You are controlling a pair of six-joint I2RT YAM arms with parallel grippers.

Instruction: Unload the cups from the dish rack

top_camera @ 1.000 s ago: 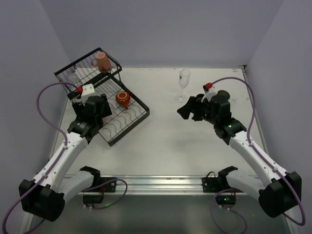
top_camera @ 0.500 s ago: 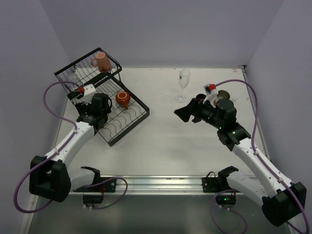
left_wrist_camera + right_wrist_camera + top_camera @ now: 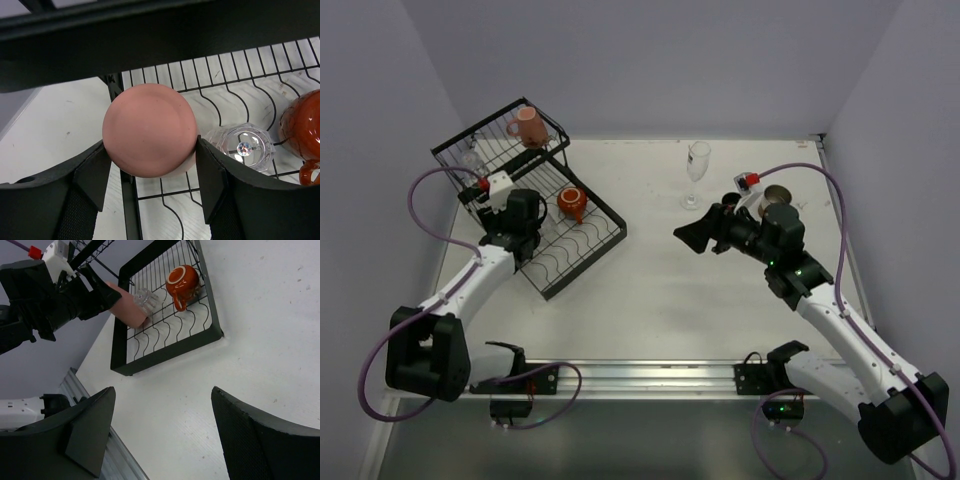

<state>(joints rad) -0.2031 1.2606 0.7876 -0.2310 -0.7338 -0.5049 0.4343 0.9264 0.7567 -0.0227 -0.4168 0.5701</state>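
Note:
In the left wrist view my left gripper [image 3: 150, 172] is shut on the salmon tumbler [image 3: 149, 130], with both pads pressed to its sides. The tumbler lies on the flat tray of the dish rack [image 3: 240, 65], next to a clear glass [image 3: 245, 148] and the orange-red mug [image 3: 302, 130]. From above, the left gripper [image 3: 523, 235] hides the tumbler; the orange-red mug [image 3: 570, 203] is just to its right. A pink mug [image 3: 527, 127] sits in the raised basket. My right gripper [image 3: 692, 233] hangs open over bare table, right of the rack [image 3: 605, 205].
A clear stemmed glass [image 3: 697, 165] stands on the table at the back, near my right arm. Two small cups [image 3: 777, 195] sit behind the right wrist. Another clear glass [image 3: 472, 157] rests in the raised basket. Walls close in on both sides.
My left gripper has moved in over the rack's tray and closed onto the salmon tumbler. The right gripper has drifted a little to the left, still open.

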